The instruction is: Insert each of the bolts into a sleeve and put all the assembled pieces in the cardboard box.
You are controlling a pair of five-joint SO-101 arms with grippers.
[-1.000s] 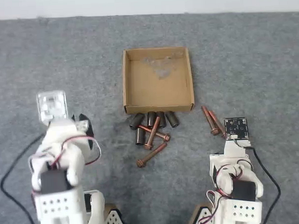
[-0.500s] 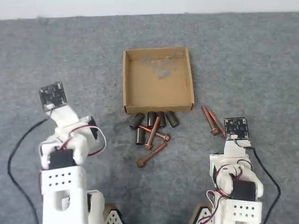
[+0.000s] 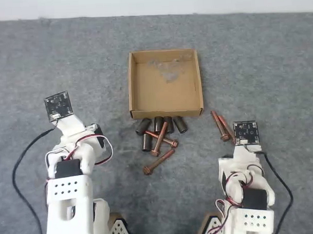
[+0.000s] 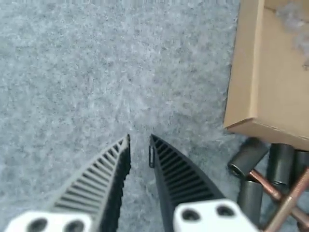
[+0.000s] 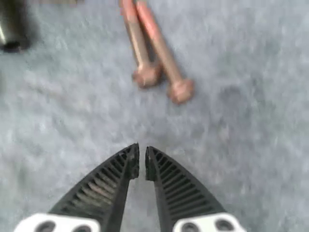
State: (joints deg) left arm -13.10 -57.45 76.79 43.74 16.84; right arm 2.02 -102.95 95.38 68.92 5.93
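High view, taken left to right and checked against both wrist views. Found the left gripper (image 4: pixel 139 144) at eight o'clock from the cardboard box (image 3: pixel 130 84), over bare grey mat (image 3: pixel 278 56) and well apart from every part; read its jaws as released, parted by a narrow slit, with nothing between them. Found the box itself toward twelve o'clock on the mat, holding a pale clear scrap (image 3: pixel 167 70) near its far wall and no assembled piece. Counted five dark sleeves (image 3: pixel 158 124) at six o'clock from the box, four just beside or touching its near wall and one a little nearer the arms, tangled with three bolts (image 3: pixel 160 139); saw one bolt lying across the sleeves, none seated inside, as far as could be told. Spotted a pair of bolts (image 3: pixel 219 126) side by side at four o'clock from the box, heads toward the arms. Placed the right gripper (image 5: pixel 141 151) at about five o'clock from that pair, near the heads but not touching, jaws all but clenched on nothing. Judged the job not yet begun: nothing mated, nothing boxed. Left to do: five insertions, then five trips to the box.
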